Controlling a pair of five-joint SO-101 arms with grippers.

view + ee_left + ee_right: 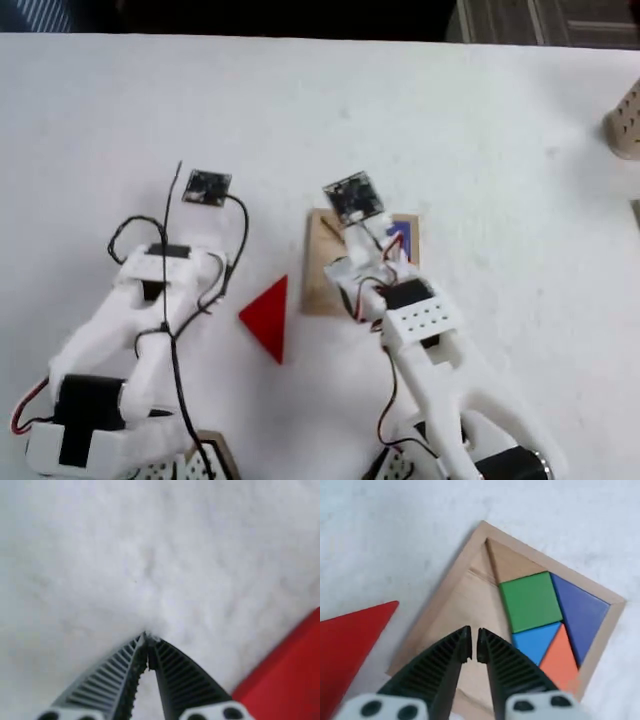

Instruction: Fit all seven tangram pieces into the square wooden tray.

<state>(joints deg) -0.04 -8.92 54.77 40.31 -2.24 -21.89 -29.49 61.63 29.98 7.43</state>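
Right hand [474, 642] above the bare part of the square wooden tray [445, 592], all but clenched and grasping nothing; we judge it is placed to work at the vacant region. Green square [530, 601], dark blue triangle [580, 612], light blue triangle [535, 642] and orange triangle [560, 662] lie fitted together, beside a pale wood-coloured triangle [512, 562]. The large red triangle [268, 315] lies unplaced on the white surface [400, 110], just beside the tray. Left hand [146, 639], clenched and empty, hangs near that triangle, which we judge it is placed to take. In the high view the right arm covers most of the tray; we cannot tell whether the pale area holds further pieces.
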